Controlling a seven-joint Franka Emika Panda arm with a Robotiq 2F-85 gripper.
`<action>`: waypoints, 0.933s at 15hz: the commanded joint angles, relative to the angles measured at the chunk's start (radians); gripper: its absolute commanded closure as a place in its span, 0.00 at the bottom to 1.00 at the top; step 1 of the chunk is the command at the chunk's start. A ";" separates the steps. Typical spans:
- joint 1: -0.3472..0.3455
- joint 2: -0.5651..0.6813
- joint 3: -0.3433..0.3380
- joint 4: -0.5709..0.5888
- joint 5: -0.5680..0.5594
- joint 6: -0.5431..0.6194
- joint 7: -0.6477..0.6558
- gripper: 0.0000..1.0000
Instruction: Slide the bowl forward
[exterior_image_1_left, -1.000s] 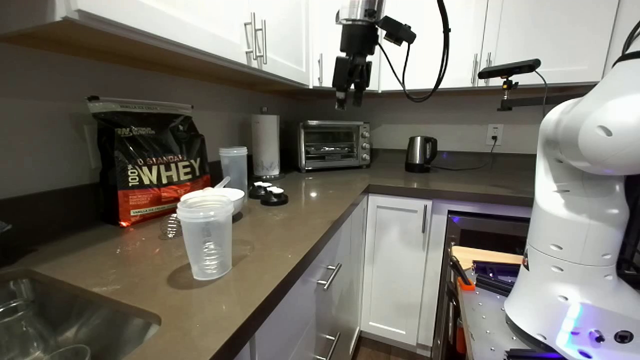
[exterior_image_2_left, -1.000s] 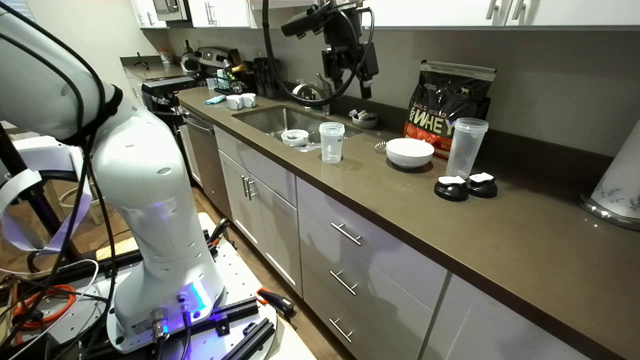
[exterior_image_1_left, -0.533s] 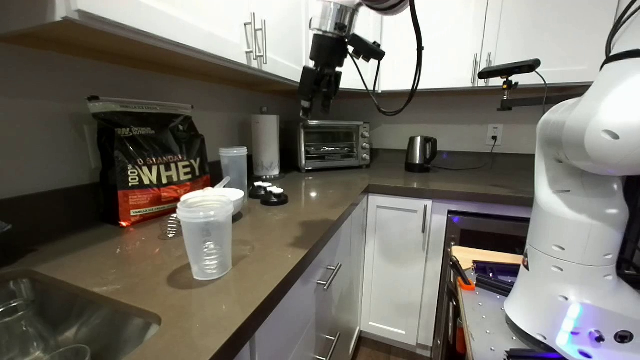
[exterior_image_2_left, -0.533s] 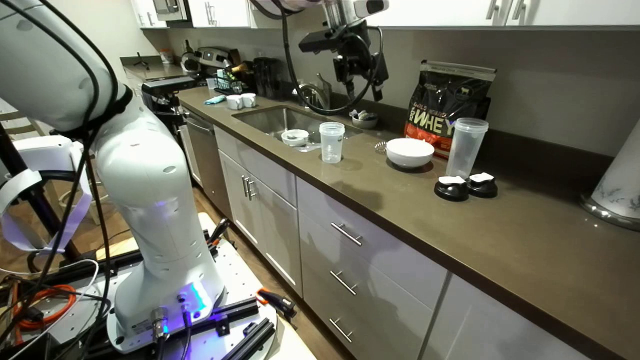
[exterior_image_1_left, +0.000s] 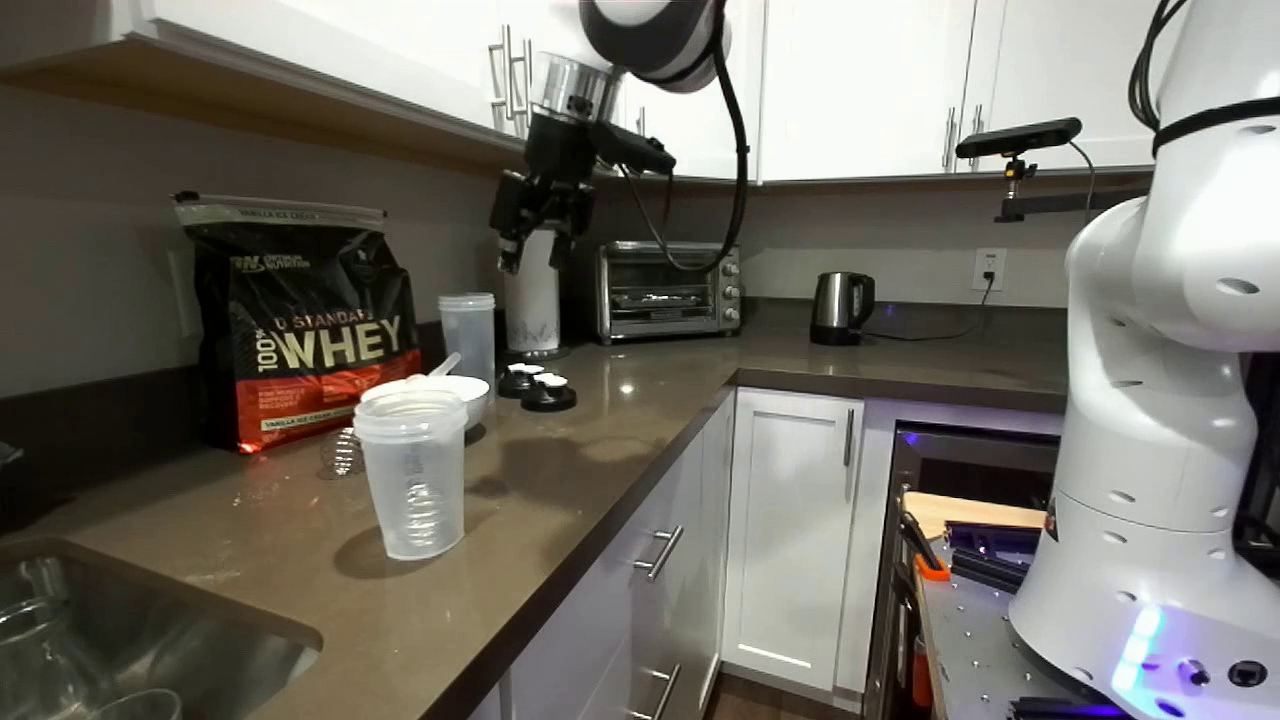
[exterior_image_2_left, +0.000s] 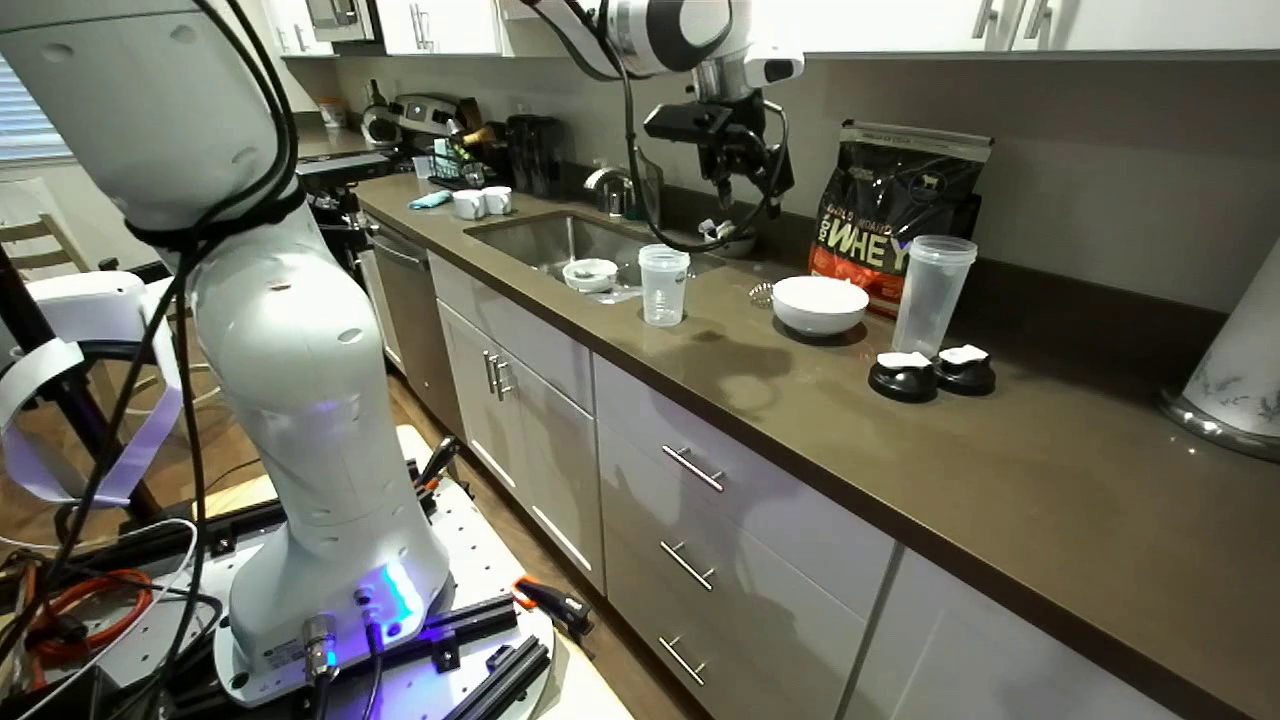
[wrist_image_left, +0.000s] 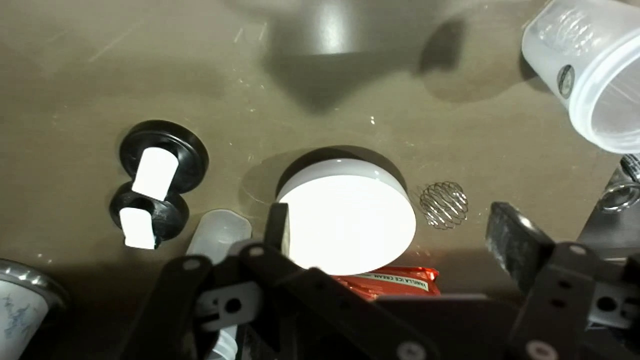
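Observation:
The small white bowl (exterior_image_1_left: 478, 397) stands upright on the brown counter in front of the whey bag. In an exterior view it is partly hidden behind a clear plastic pitcher (exterior_image_1_left: 412, 480), and a pale handle sticks up at it. It shows fully in another exterior view (exterior_image_2_left: 820, 306). In the wrist view the bowl (wrist_image_left: 345, 220) is overexposed, so its inside cannot be made out. My gripper (exterior_image_1_left: 537, 255) is open and empty, well above the counter, and does not touch the bowl. In the wrist view its fingers (wrist_image_left: 392, 225) are wide apart, the left one overlapping the bowl's edge.
The black-and-red whey bag (exterior_image_2_left: 895, 215) stands behind the bowl. A wire whisk ball (wrist_image_left: 444, 205), two black lids (exterior_image_2_left: 903, 377) and a tall translucent cup (exterior_image_2_left: 932, 295) are close by. A sink (exterior_image_2_left: 560, 240) is cut into the counter. Wall cabinets (exterior_image_1_left: 400, 50) hang above.
My arm has reached out over the counter, and the gripper has moved lower and closer to the bowl, tilting slightly. Its shadow now falls on the counter. The bowl has not moved.

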 joint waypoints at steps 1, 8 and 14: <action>0.012 0.128 0.002 0.103 0.026 0.064 0.013 0.00; 0.025 0.255 0.002 0.187 0.057 0.126 0.016 0.00; 0.038 0.329 0.000 0.202 0.074 0.170 0.023 0.00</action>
